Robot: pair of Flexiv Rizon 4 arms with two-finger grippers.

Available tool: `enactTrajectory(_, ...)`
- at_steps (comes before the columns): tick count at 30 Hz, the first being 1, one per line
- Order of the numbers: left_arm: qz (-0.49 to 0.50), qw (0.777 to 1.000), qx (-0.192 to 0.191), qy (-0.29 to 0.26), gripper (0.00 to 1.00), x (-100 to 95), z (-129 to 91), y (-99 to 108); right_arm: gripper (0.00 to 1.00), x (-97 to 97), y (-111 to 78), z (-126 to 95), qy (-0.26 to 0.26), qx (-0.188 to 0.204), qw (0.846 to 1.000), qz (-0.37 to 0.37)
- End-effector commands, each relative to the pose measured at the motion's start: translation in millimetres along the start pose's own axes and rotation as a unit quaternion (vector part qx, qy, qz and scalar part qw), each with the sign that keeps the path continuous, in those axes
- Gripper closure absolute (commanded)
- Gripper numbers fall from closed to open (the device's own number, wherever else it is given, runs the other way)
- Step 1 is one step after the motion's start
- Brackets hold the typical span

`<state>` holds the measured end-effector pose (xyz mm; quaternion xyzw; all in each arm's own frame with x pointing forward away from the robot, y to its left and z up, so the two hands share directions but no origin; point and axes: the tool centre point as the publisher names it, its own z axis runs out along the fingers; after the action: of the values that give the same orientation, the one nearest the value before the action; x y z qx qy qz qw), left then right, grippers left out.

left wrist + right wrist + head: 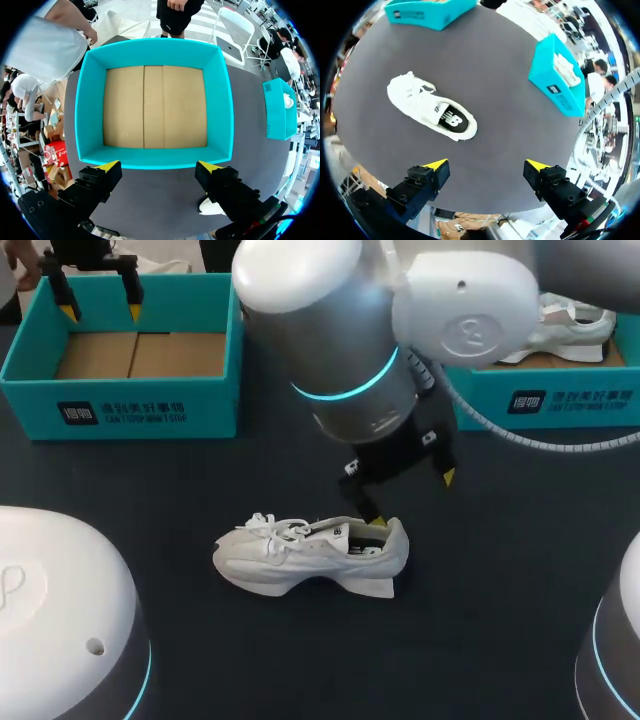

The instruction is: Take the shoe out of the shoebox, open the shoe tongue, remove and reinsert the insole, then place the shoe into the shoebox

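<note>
Gaping wide: right tool [412,498] above shoe [310,555], left tool [101,312] above white-lettered shoebox [140,405].

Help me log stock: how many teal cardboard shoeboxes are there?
2: one empty teal cardboard shoebox at far left, below the left gripper; second shoebox at far right, holding a white sneaker.

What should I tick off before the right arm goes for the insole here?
1. White lace-up sneaker out of the box, upright on the dark table: ok.
2. Right gripper open and empty, above the sneaker: ok.
3. Dark insole seated in the shoe and visible through the opening: ok.
4. Tongue pulled open far enough: cannot tell.
5. Left gripper open, away from the sneaker, over the empty teal cardboard shoebox: ok.
</note>
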<state>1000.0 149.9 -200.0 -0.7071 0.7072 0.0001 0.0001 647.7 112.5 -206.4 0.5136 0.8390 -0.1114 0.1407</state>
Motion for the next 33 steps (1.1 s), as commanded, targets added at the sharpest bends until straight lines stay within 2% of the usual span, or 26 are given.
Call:
enactTrajectory(1, 0.0, 1.0, 0.0, 0.0, 0.0, -0.1, 0.0, 0.0, 0.0, -1.5, -1.5, -0.3, -0.001, -0.009, 0.996, -0.093)
enactTrajectory(11, 0.0, 1.0, 0.0, 0.0, 0.0, -0.1, 0.0, 0.0, 0.0, -1.5, -1.5, -0.3, -0.001, -0.009, 0.996, -0.093)
enactTrajectory(12, 0.0, 1.0, 0.0, 0.0, 0.0, -0.1, 0.0, 0.0, 0.0, -1.9, -4.6, 2.5, 0.004, -0.01, 0.994, -0.111)
enactTrajectory(17, 0.0, 1.0, 0.0, 0.0, 0.0, -0.1, 0.0, 0.0, 0.0, -4.6, -11.2, 5.6, 0.005, -0.059, 0.975, -0.215)
enactTrajectory(19, 0.0, 1.0, 0.0, 0.0, 0.0, -0.1, 0.0, 0.0, 0.0, -3.2, -11.1, 6.0, 0.027, -0.095, 0.958, -0.268)
enactTrajectory(20, 0.0, 1.0, 0.0, 0.0, 0.0, -0.1, 0.0, 0.0, 0.0, -3.8, -10.9, 6.4, 0.026, -0.1, 0.952, -0.287)
enactTrajectory(22, 0.0, 1.0, 0.0, 0.0, 0.0, -0.1, 0.0, 0.0, 0.0, -0.8, -9.4, 2.8, 0.041, -0.142, 0.928, -0.342)
enactTrajectory(24, 0.0, 1.0, 0.0, 0.0, 0.0, -0.1, 0.0, 0.0, 0.0, -1.9, -7.3, 1.7, 0.049, -0.161, 0.907, -0.386)
enactTrajectory(25, 0.0, 1.0, 0.0, 0.0, 0.0, -0.1, 0.0, 0.0, 0.0, -2.2, -6.3, 1.5, 0.05, -0.152, 0.901, -0.404)
enactTrajectory(33, 0.0, 1.0, 0.0, 0.0, 0.0, -0.1, 0.0, 0.0, 0.0, -2.2, -6.3, 1.5, 0.05, -0.152, 0.901, -0.404)
